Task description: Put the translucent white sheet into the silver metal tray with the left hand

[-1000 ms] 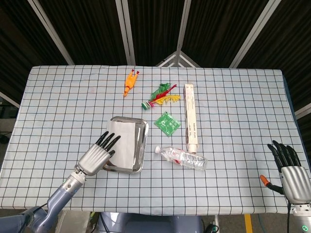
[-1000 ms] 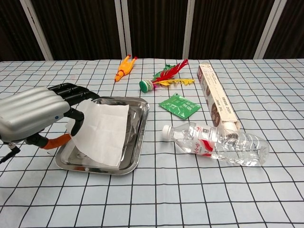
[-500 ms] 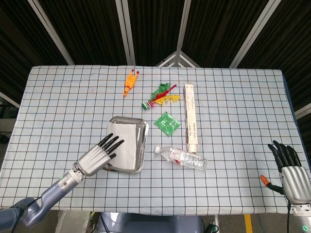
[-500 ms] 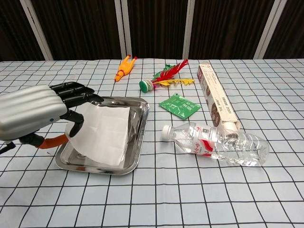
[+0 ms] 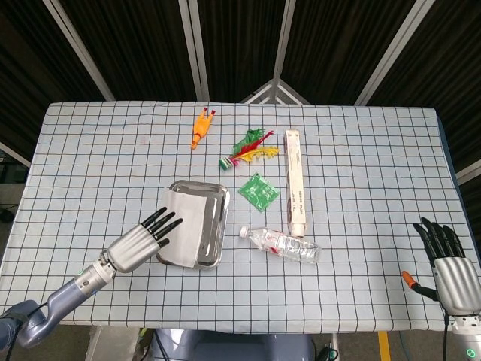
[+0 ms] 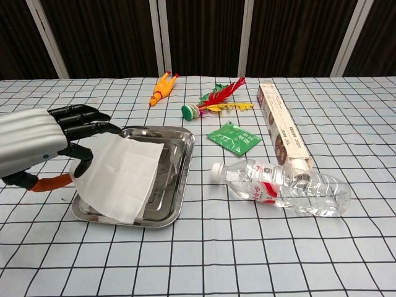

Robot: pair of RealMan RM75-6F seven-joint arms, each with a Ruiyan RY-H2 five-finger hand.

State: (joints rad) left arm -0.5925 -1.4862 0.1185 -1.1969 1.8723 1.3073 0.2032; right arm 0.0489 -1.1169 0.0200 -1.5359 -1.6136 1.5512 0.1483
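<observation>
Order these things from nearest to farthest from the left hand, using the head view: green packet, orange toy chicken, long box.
From the left hand:
1. green packet, right of the tray
2. orange toy chicken, far side
3. long box, further right

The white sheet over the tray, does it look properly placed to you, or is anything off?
The translucent white sheet sits askew: it drapes over the left rim of the silver metal tray rather than lying flat inside, at the left hand fingertips.

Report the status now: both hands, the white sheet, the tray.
Left hand pinching translucent white sheet. Sheet draped over silver metal tray, left edge overhanging rim. Right hand open, idle at table edge. Nothing blocking.
</observation>
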